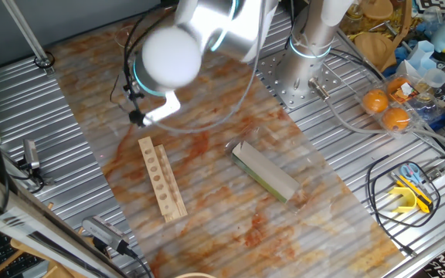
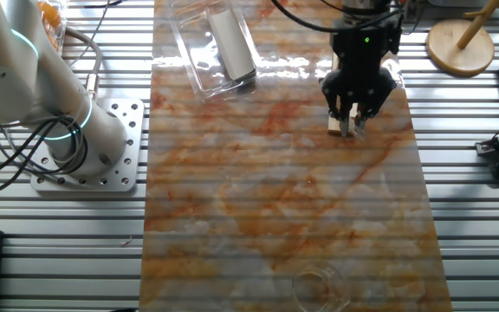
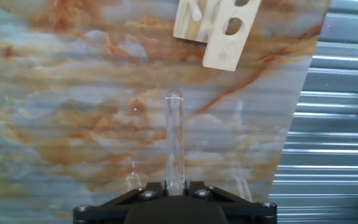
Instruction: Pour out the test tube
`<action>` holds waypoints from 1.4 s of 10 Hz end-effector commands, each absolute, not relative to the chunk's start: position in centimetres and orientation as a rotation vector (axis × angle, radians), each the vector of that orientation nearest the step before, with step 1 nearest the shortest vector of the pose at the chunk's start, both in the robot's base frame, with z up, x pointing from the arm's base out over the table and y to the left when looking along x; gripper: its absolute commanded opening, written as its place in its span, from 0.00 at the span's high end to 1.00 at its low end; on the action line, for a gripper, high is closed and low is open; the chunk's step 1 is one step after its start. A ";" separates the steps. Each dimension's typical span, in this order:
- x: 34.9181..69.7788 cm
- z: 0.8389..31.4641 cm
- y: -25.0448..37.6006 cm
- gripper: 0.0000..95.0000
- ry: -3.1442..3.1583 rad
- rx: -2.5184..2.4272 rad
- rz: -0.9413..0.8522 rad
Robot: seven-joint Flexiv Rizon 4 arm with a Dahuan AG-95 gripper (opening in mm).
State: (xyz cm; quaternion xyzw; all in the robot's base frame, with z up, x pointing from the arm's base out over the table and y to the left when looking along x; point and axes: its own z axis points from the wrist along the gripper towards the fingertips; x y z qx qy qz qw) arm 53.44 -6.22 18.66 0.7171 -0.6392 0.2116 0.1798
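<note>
where the gripper meets the test tube, the clear glass is clasped at its open end and held above the marbled mat; the wooden rack is seen just beyond the tube's rounded tip.

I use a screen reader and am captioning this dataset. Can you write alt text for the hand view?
A clear glass test tube is clamped between the gripper fingers at the bottom edge, its rounded end pointing away over a marbled orange and grey mat. A wooden test tube rack with round holes lies at the top, and ribbed metal table shows on the right.
</note>
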 end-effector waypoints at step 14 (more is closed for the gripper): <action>50.5 19.0 -15.7 1.00 -1.881 2.151 0.446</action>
